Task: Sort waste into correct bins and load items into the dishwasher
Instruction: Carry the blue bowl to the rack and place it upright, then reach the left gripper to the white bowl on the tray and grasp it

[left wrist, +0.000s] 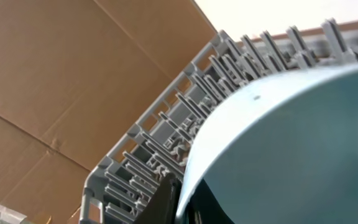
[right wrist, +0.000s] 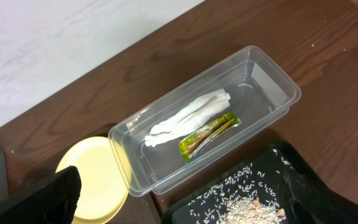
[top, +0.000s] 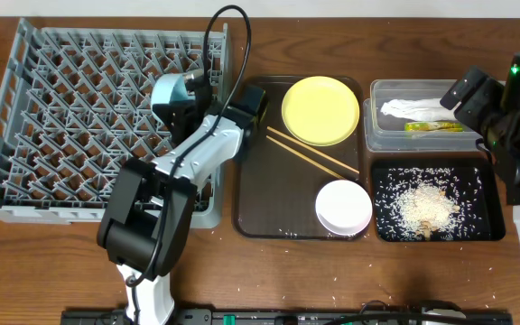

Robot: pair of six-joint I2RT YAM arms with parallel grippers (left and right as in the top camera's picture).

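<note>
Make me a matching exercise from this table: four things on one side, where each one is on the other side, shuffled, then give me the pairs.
Things
1. tissue
2. rice
3. plate
4. blue bowl

Places
A. on the brown tray
B. at the rack
C. in the clear tub
D. in the black tray

Pairs: 1-C, 2-D, 3-A, 4-B
</note>
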